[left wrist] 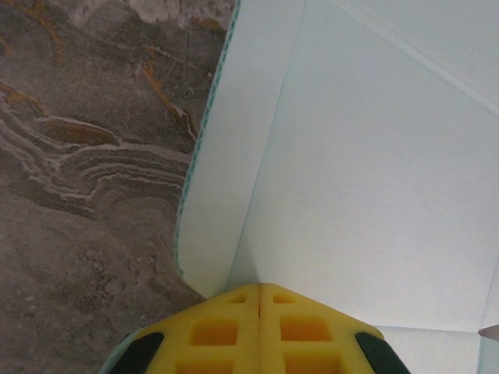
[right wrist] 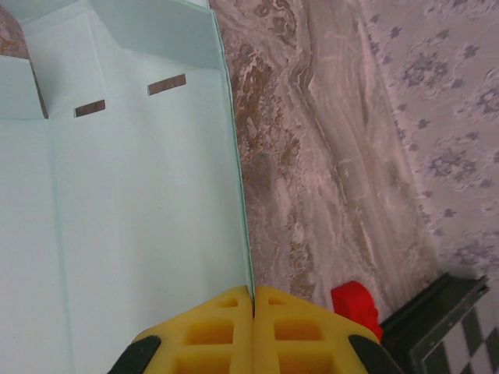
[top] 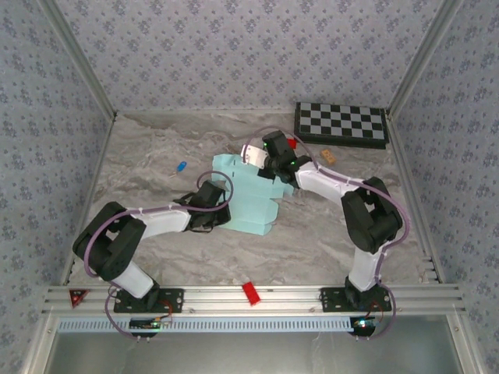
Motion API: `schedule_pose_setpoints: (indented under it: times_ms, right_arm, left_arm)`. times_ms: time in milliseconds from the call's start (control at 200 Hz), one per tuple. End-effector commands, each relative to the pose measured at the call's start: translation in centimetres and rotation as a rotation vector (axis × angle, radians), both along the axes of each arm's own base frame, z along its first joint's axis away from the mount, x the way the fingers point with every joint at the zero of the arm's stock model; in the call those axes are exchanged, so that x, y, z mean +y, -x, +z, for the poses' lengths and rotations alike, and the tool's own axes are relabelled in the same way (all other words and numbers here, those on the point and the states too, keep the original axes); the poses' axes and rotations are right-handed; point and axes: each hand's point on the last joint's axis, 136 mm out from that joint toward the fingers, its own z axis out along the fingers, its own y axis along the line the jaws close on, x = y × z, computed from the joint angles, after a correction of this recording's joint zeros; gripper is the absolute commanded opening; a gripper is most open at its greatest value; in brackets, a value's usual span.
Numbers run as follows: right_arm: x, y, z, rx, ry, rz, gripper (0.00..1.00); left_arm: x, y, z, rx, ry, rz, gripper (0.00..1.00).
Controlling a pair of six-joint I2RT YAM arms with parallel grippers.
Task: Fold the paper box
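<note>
Left pincer [left wrist: 259, 290] and right pincer [right wrist: 253, 291] were found pinched on opposite box [top: 251, 204] edges, presumably to steady it for creasing.

No legible text, brand or number on anything in view. The paper box [top: 248, 195] is plain pale-blue card with nothing printed on the faces seen from either wrist, and the checkerboard [top: 341, 123] carries only black-and-white squares. A small red triangular sign [top: 78, 297] sits at the left end of the rail [top: 312, 294], its mark too small to read.
</note>
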Motion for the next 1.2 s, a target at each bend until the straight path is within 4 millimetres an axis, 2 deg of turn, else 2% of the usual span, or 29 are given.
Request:
schedule_pose_setpoints:
  times_ms: [0, 25, 45, 85, 635, 1194]
  right_arm:
    - [0.6, -0.4, 2.9, -0.148, -0.021, 0.016, 0.00]
    - [0.9, -0.5, 3.5, -0.171, -0.023, 0.025, 0.00]
    - [0.6, 0.1, 2.2, -0.158, -0.003, 0.031, 0.00]
    - [0.8, 0.4, 2.1, -0.173, 0.006, 0.039, 0.00]
    - [2.5, 3.6, 1.2, -0.409, 0.088, 0.136, 0.00]
    - [2.8, 5.9, -1.5, -0.431, 0.116, 0.132, 0.00]
  left_arm:
    - [0.6, 1.5, -2.0, 0.066, -0.037, 0.018, 0.01]
    - [0.6, 1.4, -2.0, 0.064, -0.037, 0.020, 0.00]
    - [0.5, 1.4, -2.0, 0.065, -0.035, 0.024, 0.00]
    - [0.4, 1.3, -1.9, 0.063, -0.028, 0.026, 0.00]
    - [-0.6, 0.5, -2.1, 0.057, 0.006, 0.041, 0.00]
    - [-1.1, 0.3, -1.9, 0.048, 0.011, 0.018, 0.00]
